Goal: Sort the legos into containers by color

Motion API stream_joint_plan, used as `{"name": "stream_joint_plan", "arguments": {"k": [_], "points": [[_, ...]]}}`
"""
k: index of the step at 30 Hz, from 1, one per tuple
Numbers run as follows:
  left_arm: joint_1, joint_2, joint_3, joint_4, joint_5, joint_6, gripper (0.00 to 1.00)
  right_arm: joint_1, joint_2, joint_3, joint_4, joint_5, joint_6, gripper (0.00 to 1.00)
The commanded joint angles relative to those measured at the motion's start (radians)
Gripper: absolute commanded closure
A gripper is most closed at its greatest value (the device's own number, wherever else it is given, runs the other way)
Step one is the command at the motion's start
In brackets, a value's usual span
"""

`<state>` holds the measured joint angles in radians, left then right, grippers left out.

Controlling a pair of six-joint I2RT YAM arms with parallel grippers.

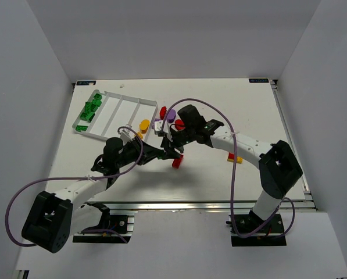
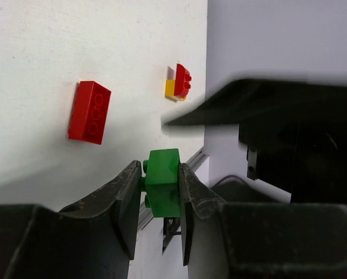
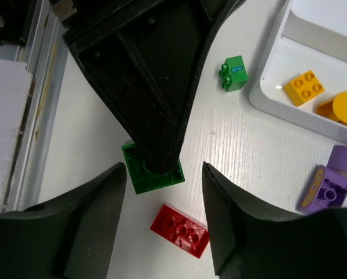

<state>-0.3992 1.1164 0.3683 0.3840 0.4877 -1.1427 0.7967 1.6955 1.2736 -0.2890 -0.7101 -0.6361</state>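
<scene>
Gripping a green studded brick (image 2: 163,189) between both fingers, the left gripper (image 2: 161,170) is clenched on it near the middle of the white table (image 2: 39,64). The brick is lifted clear of the surface. The right gripper (image 3: 163,170) hangs over the same spot, released. Its jaws are spread wide, one finger to each side of the green studded brick, holding nothing.

- A red rectangular brick (image 1: 178,163) lies flat with its hollow underside up, just on the near side of the held brick.
- A second green brick (image 3: 234,72) lies on the table just outside the tray's wall (image 3: 266,87). It carries a pale blue numeral "1" on one face, the only writing I can read.
- In the white four-compartment tray, far left on the table, a pile of green bricks (image 1: 90,109) fills the leftmost compartment.
- A yellow square brick (image 3: 304,86) and a yellow oval (image 3: 342,108) sit inside the tray's right end compartment.
- Purple pieces (image 3: 324,189) lie on the table just right of the tray, with two red ovals (image 1: 163,110) near them.
- A red-on-yellow stack (image 2: 179,82) stands well apart, toward the right.
- Small stickers (image 1: 83,83) mark the far table corners. They are too small to read.
</scene>
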Motion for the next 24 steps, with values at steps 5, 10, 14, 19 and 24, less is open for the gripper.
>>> {"name": "stream_joint_plan", "arguments": {"k": [5, 10, 14, 19, 24], "points": [[0.031, -0.073, 0.191, -0.417, -0.150, 0.223, 0.97, -0.005, -0.002, 0.006, 0.043, 0.089, 0.015, 0.11], [0.248, -0.086, 0.339, -0.715, -0.283, 0.405, 0.97, -0.043, -0.039, -0.048, 0.115, 0.145, 0.026, 0.11], [0.410, 0.046, 0.506, -0.865, -0.421, 0.585, 0.95, -0.074, -0.059, -0.060, 0.114, 0.141, -0.003, 0.11], [0.600, 0.261, 0.716, -0.870, -0.434, 0.658, 0.95, -0.126, -0.046, -0.023, 0.065, 0.035, 0.007, 0.45], [0.691, 0.411, 0.822, -0.826, -0.472, 0.637, 0.94, -0.143, -0.062, -0.039, 0.071, 0.009, 0.024, 0.76]]}}
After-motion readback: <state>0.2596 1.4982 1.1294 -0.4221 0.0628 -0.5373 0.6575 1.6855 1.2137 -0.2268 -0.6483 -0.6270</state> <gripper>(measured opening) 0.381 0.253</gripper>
